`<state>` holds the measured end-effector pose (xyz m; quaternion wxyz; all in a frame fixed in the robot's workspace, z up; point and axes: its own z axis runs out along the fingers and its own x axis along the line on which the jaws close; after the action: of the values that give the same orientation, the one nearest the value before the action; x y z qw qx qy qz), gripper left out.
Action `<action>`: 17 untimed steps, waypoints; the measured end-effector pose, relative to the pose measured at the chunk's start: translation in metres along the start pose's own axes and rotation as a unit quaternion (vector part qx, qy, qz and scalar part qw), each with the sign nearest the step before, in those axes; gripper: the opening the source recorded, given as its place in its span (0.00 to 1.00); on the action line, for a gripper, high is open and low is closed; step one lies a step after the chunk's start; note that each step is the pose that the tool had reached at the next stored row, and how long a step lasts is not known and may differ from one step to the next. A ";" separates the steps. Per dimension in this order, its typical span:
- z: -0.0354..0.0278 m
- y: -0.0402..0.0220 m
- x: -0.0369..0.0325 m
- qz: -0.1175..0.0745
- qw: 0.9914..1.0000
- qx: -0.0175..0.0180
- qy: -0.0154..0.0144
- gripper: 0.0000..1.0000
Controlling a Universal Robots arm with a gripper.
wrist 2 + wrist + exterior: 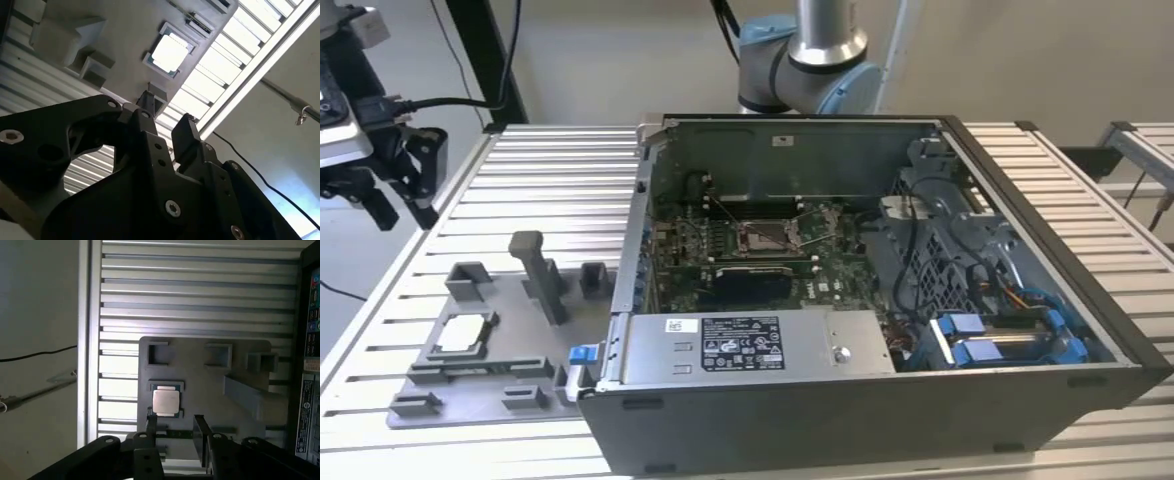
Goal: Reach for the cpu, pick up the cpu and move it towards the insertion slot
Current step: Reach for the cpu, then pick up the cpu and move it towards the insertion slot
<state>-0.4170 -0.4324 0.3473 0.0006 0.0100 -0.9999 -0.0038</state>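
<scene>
While pincer (175, 423) hangs apart, empty, cpu (165, 402) lies in grey fixture (200, 385) recess; insertion slot (762, 236) inside computer case (854, 410).

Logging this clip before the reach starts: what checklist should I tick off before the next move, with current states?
1. cpu lying flat in the grey fixture: ok.
2. claw open, nothing held: ok.
3. claw down at the cpu: not ok, it hangs apart from it.
4. computer case open on top, insertion slot exposed: ok.
5. insertion slot ready to take the cpu: cannot tell.
</scene>
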 end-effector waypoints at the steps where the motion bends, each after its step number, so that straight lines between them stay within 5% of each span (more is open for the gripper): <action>1: 0.0000 0.0000 0.0000 0.000 1.000 0.000 0.000 1.00; 13: 0.0003 0.0001 0.0042 0.000 1.000 0.000 -0.001 1.00; 17: 0.0056 0.0000 0.0059 0.000 1.000 0.000 -0.002 1.00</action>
<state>-0.4228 -0.4324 0.3418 -0.0015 0.0099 -0.9999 -0.0038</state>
